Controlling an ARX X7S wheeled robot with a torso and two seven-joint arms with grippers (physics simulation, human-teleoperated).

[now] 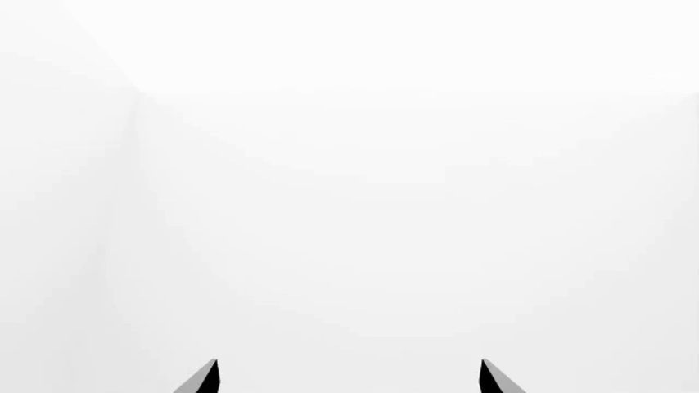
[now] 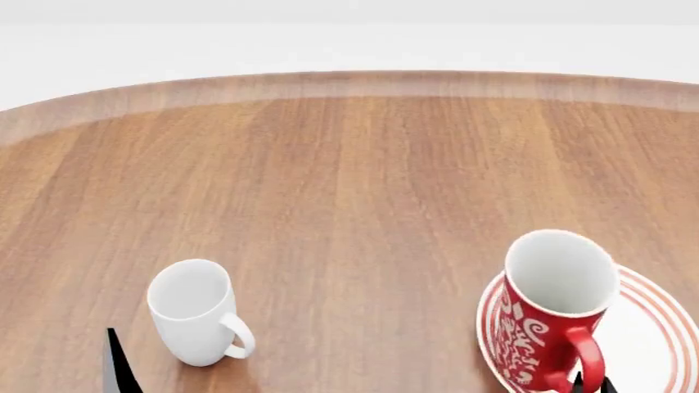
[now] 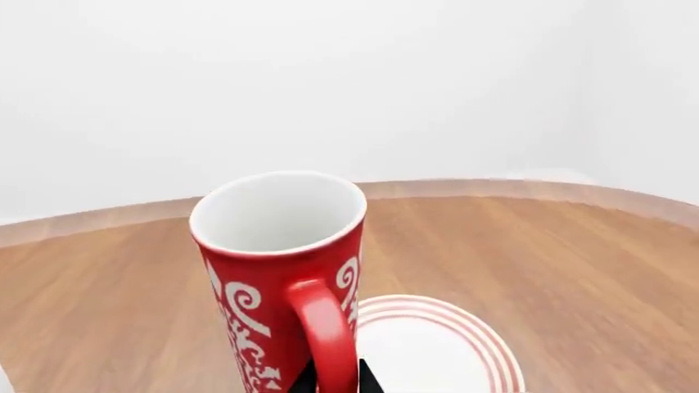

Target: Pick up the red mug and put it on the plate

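At the lower left of the head view a dark tip of the left end effector (image 2: 118, 364) shows near the white mug (image 2: 196, 311), touching nothing. In its own wrist view its two fingertips stand wide apart with only blank white between them, so it is open and empty.

The mug (image 2: 552, 315) sits at the lower right of the head view, upright, over the left edge of the plate (image 2: 656, 327). Whether its base rests on the plate or hangs just above it I cannot tell.

The step in hand looks like the placing. The next move likely calls for setting the mug squarely down inside the red rings, then letting go.

The right end effector (image 3: 336, 377) shows only as dark tips at the bottom of its wrist view, on either side of the handle; it appears closed on it, and carrying the mug.
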